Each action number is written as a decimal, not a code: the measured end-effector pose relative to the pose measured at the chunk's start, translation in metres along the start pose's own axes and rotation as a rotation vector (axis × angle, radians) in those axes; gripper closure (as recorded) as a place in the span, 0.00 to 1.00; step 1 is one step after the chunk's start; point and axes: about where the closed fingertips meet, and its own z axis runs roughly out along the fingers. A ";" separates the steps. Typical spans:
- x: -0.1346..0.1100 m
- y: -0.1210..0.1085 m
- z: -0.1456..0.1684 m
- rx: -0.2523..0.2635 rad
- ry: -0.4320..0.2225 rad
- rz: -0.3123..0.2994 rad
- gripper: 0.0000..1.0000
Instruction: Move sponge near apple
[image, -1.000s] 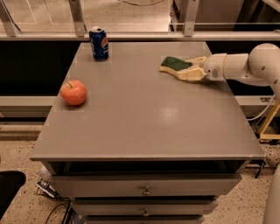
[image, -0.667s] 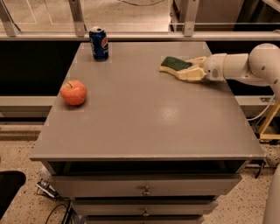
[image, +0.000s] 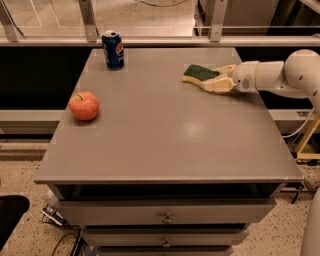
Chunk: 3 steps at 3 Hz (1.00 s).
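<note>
- Sponge (image: 199, 73) lies flat, green side up, near the far right edge of the grey table (image: 175, 140), well apart from the apple (image: 84, 105) at the left edge.
- Gripper (image: 214, 80) sits at the sponge's right end, touching it, with the white arm reaching in from the right; whether it is clamped on the sponge or merely set against it, I cannot tell.
- Step in hand, by my reading: taking hold of the sponge, the carry not yet begun.
- Next move calls for a sure hold, a slight lift, then a long sweep leftward and toward the table's front, setting down just beside the apple without knocking it, since it could roll.
- Blue Pepsi can (image: 113, 49) stands upright at the far left corner, behind the apple and off the direct line.
- Nothing lies on the table between sponge and apple.
</note>
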 end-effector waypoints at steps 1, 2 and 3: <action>0.000 0.000 0.000 0.000 0.000 0.000 1.00; -0.016 0.004 -0.001 0.016 -0.012 -0.030 1.00; -0.042 0.012 -0.014 0.042 -0.029 -0.078 1.00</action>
